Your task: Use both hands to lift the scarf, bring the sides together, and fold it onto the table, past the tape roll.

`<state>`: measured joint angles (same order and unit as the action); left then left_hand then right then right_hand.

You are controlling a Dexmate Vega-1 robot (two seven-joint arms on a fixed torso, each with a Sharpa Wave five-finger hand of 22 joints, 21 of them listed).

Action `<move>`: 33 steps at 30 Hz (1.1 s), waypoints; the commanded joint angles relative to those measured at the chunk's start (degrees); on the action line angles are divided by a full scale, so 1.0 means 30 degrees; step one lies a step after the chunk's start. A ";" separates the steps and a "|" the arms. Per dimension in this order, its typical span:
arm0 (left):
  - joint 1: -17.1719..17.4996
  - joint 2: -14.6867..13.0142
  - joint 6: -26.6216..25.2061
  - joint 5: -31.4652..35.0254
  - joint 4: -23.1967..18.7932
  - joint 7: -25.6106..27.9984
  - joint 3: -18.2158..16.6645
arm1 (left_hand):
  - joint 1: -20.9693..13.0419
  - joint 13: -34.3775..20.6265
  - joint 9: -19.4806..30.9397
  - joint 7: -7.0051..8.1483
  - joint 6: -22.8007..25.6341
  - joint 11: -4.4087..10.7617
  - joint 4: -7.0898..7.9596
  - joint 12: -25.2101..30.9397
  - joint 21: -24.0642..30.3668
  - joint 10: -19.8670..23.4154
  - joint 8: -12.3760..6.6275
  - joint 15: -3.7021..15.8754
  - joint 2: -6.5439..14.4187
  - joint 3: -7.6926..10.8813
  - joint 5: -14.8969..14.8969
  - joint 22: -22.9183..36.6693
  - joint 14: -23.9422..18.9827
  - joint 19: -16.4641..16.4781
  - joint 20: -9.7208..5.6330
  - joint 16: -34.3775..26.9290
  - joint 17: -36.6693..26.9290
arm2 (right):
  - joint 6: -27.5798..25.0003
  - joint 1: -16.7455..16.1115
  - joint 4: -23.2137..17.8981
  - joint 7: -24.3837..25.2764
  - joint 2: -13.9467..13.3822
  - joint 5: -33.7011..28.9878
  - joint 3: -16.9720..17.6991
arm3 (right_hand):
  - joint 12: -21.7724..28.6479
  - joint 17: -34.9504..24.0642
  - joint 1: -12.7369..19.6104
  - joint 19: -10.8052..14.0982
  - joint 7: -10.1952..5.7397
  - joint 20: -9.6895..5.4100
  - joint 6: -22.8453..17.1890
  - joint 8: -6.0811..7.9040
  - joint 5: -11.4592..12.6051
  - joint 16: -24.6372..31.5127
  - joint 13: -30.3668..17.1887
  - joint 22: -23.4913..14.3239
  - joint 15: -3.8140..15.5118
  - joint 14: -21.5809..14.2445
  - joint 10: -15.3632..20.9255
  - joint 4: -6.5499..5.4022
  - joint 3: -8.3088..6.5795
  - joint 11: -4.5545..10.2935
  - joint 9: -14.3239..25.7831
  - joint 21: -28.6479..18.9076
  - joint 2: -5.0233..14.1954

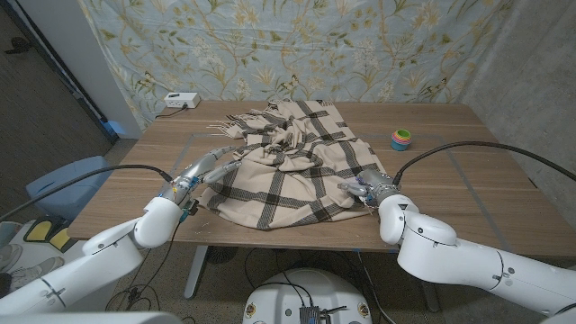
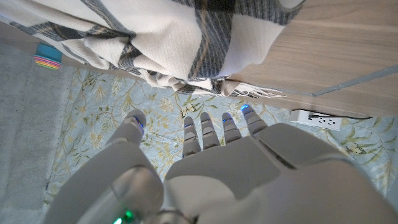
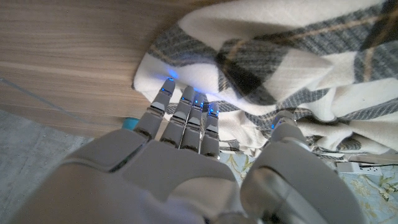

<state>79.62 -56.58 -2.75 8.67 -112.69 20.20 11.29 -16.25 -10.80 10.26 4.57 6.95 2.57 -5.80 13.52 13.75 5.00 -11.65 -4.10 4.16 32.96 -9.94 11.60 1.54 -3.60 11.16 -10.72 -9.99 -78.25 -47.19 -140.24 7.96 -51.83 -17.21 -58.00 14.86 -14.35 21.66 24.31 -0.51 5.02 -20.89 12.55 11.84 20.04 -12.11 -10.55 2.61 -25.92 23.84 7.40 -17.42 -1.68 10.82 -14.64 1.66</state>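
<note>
While nothing is lifted yet, nearest along the tabletop's (image 1: 468, 207) front edge: left hand (image 1: 200, 171) at the scarf's (image 1: 288, 171) near-left border, fingers (image 2: 200, 130) spread apart and holding nothing, tips just short of the bunched cloth in the left wrist view. Right hand (image 1: 367, 186) on the near-right border, fingers (image 3: 186, 109) extended side by side with tips touching the pale edge; thumb beside the cloth, yet no fold plainly pinched, so apparently holding nothing as well. Between and just beyond the two hands, spread in loose rumples over the middle of the tabletop: cream wool-like fabric with dark plaid bars, heaped higher toward the far side, a fringe of thin tassels trailing off at the far left. Likely light, soft and limp, sagging wherever unsupported and slipping through a loose grip. Best taken at the two near corners, a good thickness of cloth gathered between thumb and fingers on each side, not the fringe, which would pull thin and slide out. Matched height on both sides advisable, or the drape will swing and the fold land crooked. Farther right, well apart from the fabric: small tape roll (image 1: 400, 139) with bright coloured bands. Farthest, at the far-left corner, a white power strip (image 1: 181, 100), and behind everything a floral curtain (image 1: 360, 45).
</note>
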 commanded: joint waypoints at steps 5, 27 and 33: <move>-0.0563 0.0011 0.0999 -0.0683 0.0632 -0.0631 0.0211 | 0.0039 -0.0082 0.0082 -0.0120 0.0123 -0.0127 -0.0009 -0.0154 -0.0052 -0.0095 0.0079 -0.0136 -0.0007 -0.0186 0.0051 0.0088 0.0175 -0.0243 -0.0013 0.0018 -0.0087 | 0.1213 -0.1524 0.4573 -2.0906 0.4140 -2.5543 -0.0466 | -0.0038 -0.0518 0.4154 0.0490 -0.0521 -0.0111 0.0169 -0.0236 0.0777 0.0234 -0.0229 -0.0147 0.0829 -0.0031 -0.0382 0.1165 -0.1020 0.0690 0.0081 -0.0110 -0.0018; -0.1481 -0.0274 0.0022 -0.0618 0.0423 -0.1509 0.1020 | 0.0732 -0.0108 0.0097 -0.0062 -0.0129 -0.0193 0.0431 -0.0320 -0.0094 -0.0370 0.0251 -0.0262 0.0134 -0.0526 0.0044 0.0132 0.0430 -0.0435 0.0057 0.0014 -0.0174 | 0.7593 -0.9405 0.5892 0.2728 0.8372 -1.9196 0.6742 | 0.3376 -0.2362 1.5740 0.8091 -0.0535 -0.4749 -0.9960 0.1272 -0.0509 0.3656 -0.0559 -0.1253 0.3339 -1.1326 0.9615 -0.0959 -0.2777 0.1036 0.0138 -0.6985 0.3038; -0.1766 -0.0812 -0.1139 0.0104 -0.0201 -0.1886 0.1404 | 0.0390 -0.0107 0.0088 0.0102 -0.0427 0.0093 0.0017 -0.0409 -0.0063 -0.0549 0.0301 -0.0137 -0.0064 -0.0499 0.0010 0.0103 0.0346 -0.0316 0.0149 -0.0017 -0.0122 | 0.8826 -0.9705 0.7218 1.0181 0.9326 -1.7019 0.7558 | 0.3136 -0.1588 1.5620 0.7984 -0.0391 -0.4816 -1.0909 0.1340 -0.0443 0.3297 -0.0067 -0.1256 0.3460 -1.2572 1.0689 -0.1135 -0.2838 0.1105 0.0070 -0.7587 0.2975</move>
<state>76.28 -56.86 -2.12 6.79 -110.72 16.17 13.26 -14.33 -10.80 10.26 4.90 6.19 2.23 -4.92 12.63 13.52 3.50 -10.80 -4.50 4.38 31.19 -9.69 11.87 2.59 -4.62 10.96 -10.72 -10.29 -63.80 -67.87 -122.74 -10.35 -29.46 -56.13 -44.06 24.43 -19.71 68.80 48.69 -1.62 -6.13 -52.32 16.59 10.19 30.35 -12.57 -14.37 10.70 -62.06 54.02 4.41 -25.70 1.66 10.90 -36.65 10.64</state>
